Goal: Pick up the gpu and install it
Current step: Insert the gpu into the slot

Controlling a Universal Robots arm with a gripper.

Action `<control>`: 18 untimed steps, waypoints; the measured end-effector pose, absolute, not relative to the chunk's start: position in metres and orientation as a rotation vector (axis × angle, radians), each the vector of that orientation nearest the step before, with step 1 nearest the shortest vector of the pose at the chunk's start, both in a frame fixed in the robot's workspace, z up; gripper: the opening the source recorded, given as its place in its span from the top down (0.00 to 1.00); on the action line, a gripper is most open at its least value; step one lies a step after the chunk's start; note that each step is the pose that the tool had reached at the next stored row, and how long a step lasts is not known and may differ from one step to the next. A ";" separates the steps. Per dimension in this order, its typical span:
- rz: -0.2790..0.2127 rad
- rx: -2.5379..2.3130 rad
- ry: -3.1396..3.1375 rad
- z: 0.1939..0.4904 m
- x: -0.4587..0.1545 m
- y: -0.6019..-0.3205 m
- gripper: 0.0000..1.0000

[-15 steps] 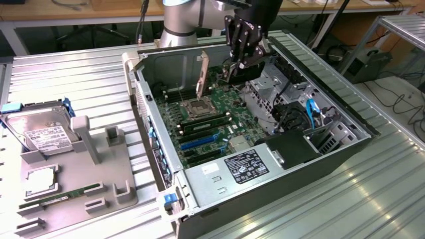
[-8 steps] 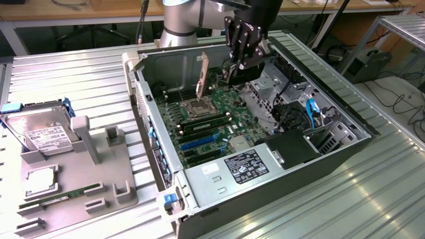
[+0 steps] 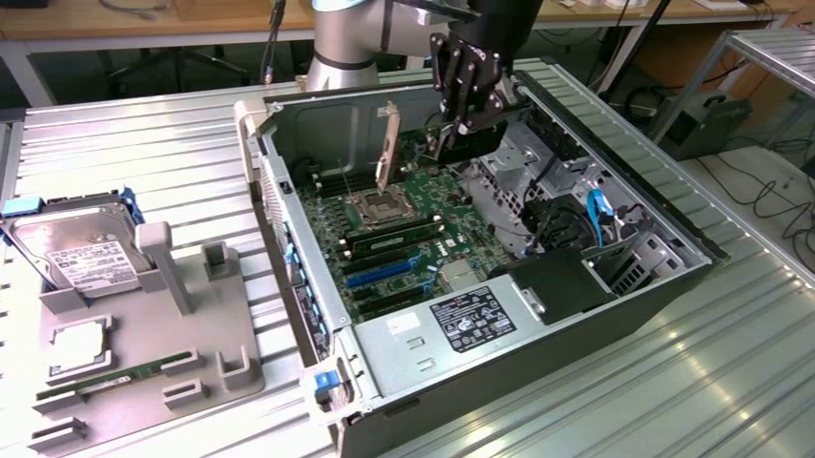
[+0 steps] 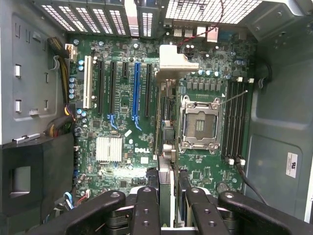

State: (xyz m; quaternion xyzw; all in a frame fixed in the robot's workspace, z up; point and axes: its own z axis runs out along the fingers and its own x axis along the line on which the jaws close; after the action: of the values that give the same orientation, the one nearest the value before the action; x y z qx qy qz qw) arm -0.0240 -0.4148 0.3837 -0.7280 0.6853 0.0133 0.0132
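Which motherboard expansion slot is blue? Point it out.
The long blue slot in the middle of the row. Its neighbours are black slots, and the end slot is white.

- Ribbed metal worktop (image 3: 153, 153) spans the scene.
- Wooden bench (image 3: 153, 24) stands behind it.
- Cables (image 3: 764, 196) trail on the floor at the exterior view's right.

A ribbed metal bench (image 3: 153, 153) carries everything. On it lies an open computer case (image 3: 548, 382), set on its side with the motherboard facing up. Just beside it, toward the exterior view's left, rests a grey parts holder (image 3: 191, 382), apart from the case. More bare ribbed metal stretches past the case toward the exterior view's right.
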 end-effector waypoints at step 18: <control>0.042 -2.268 2.135 0.376 -0.024 -0.415 0.74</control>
State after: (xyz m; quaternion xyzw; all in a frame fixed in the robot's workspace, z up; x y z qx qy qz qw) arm -0.0240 -0.4148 0.3756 -0.7280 0.6853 0.0133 0.0132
